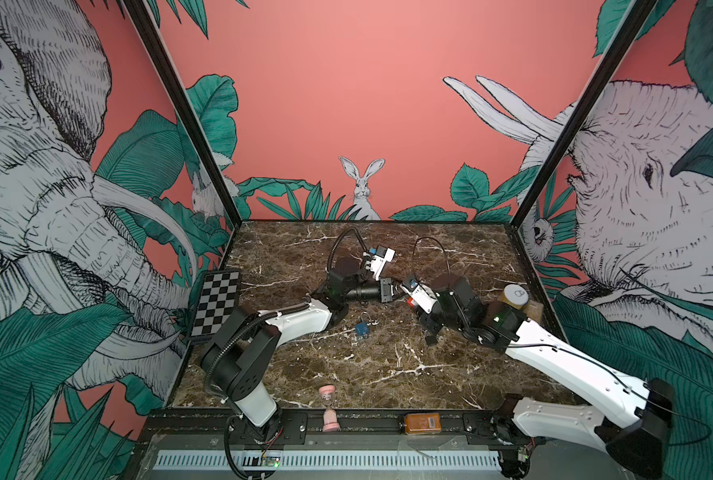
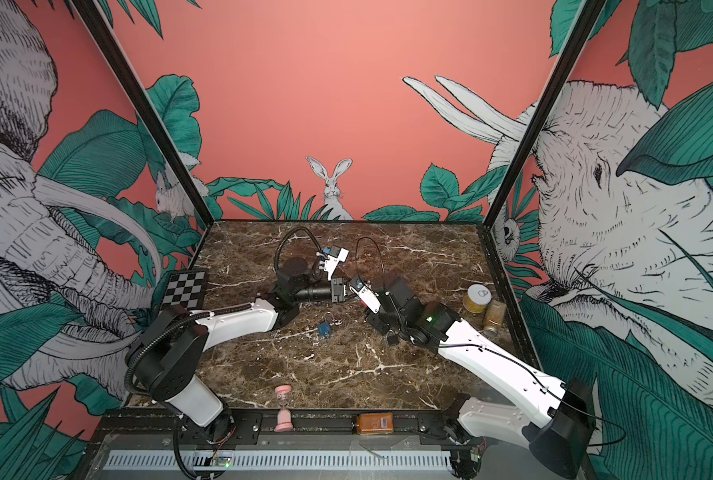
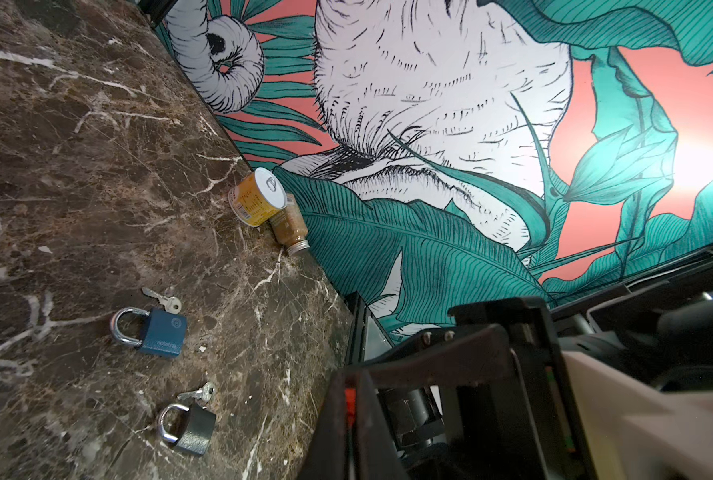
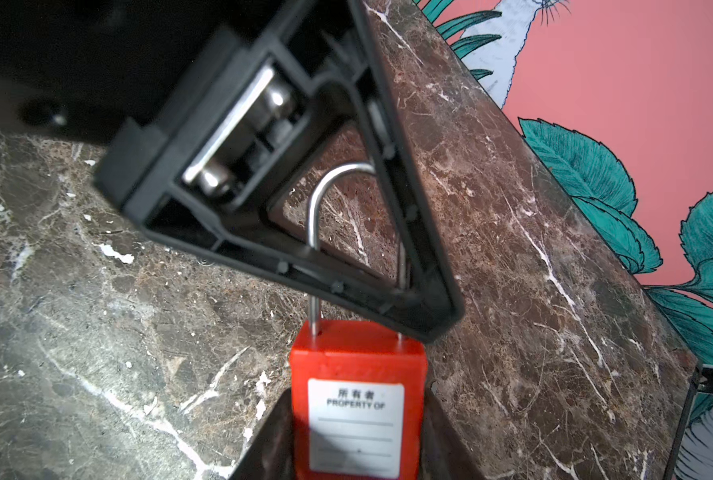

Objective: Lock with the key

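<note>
A red padlock [image 4: 356,374] with a white "PROPERTY OF" label is held above the marble table [image 1: 388,365], and my right gripper [image 4: 356,449] is shut on its body. My left gripper [image 3: 348,386] is shut, its black fingers [image 4: 408,249] crossing the padlock's steel shackle [image 4: 317,199] and seemingly pinching it. In both top views the two grippers meet at mid-table [image 1: 400,290] [image 2: 352,289]. Two small keys lie on the table: one key [image 3: 161,300] beside a blue padlock [image 3: 155,332], another key [image 3: 199,392] beside a grey padlock [image 3: 188,428]. No key shows in the red padlock.
A yellow can [image 1: 516,296] and a lying spice bottle [image 1: 533,309] sit by the right wall. A pink hourglass [image 1: 329,409] and an orange packet [image 1: 422,422] rest on the front rail. A checkerboard [image 1: 217,301] leans at the left wall. The blue padlock [image 1: 362,329] lies just in front of the grippers.
</note>
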You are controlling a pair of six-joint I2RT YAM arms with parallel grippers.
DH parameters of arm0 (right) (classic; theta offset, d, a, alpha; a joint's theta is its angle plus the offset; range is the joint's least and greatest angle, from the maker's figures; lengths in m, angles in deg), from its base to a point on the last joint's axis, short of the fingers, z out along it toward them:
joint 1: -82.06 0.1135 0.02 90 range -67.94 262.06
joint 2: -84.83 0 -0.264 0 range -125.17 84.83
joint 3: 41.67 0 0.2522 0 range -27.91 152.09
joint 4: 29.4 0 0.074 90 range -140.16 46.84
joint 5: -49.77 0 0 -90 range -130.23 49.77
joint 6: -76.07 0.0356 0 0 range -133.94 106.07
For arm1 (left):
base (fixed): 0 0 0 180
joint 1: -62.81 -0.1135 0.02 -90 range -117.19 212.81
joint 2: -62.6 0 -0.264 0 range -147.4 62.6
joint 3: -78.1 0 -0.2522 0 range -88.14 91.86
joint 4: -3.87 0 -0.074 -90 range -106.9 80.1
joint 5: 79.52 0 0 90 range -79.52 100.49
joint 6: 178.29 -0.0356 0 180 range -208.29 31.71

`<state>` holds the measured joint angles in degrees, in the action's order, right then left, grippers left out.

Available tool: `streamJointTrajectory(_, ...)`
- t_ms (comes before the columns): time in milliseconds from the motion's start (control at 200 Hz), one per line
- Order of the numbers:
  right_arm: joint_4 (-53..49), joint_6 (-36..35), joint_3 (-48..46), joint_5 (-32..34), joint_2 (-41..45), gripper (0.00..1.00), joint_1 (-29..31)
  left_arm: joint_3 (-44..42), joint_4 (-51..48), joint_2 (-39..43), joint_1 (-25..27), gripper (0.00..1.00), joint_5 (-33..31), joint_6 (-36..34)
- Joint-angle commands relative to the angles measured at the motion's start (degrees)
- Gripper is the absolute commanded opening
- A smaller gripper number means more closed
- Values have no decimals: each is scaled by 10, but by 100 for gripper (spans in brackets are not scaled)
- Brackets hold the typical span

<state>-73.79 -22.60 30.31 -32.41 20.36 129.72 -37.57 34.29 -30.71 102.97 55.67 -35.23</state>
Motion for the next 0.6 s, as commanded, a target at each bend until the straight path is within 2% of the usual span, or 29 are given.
streamJointTrajectory(0,60,24,5,-28,51,55,-7,-33,31,28,-7,0,-65,27)
streamJointTrajectory(80,81,42,-8,-94,89,67,-36,-48,53,46,-12,0,-90,44)
streamJointTrajectory(155,113,75,-22,-165,123,72,-76,-65,68,66,-15,0,-126,61)
streamJointTrajectory(245,140,112,-29,-263,142,68,-132,-85,98,88,-16,0,-161,89)
streamJointTrajectory(355,165,139,-26,-348,133,64,-173,-98,126,110,-16,0,-185,123)
streamJointTrajectory(595,216,106,-21,-408,83,63,-179,-93,139,144,-17,0,-193,178)
